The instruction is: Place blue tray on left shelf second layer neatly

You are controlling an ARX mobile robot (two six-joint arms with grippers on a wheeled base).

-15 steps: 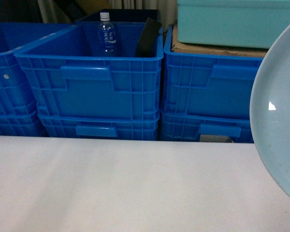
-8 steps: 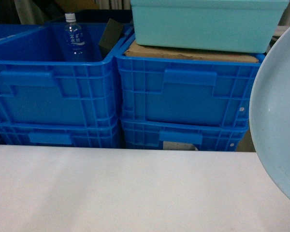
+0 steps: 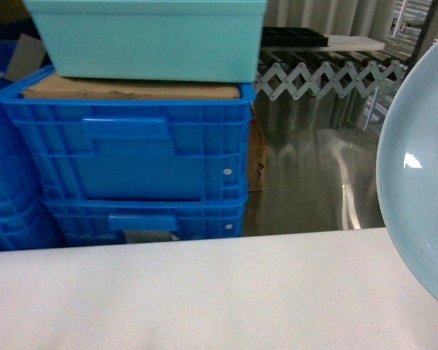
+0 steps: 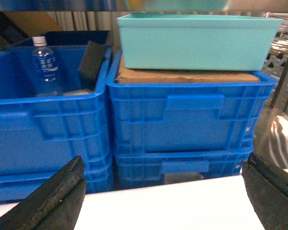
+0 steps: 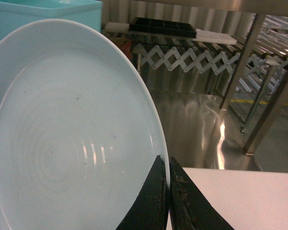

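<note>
Pale blue tray (image 5: 72,139) rim pinched in right gripper (image 5: 167,191)

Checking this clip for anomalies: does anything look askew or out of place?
Only the pale sky-blue glossy tray: it is held steeply tilted, pinched at its rim by the right gripper. Nothing looks spilled or damaged.

One blue tray (image 3: 420,175), one teal bin (image 3: 150,36), four blue crates (image 4: 182,115).

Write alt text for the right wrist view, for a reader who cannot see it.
The right tool, its two dark fingers shut on the rim, holds the pale blue tray upright so that it fills the left of the picture. Behind it stand a white tabletop, a shiny steel floor and metal rack posts.
</note>
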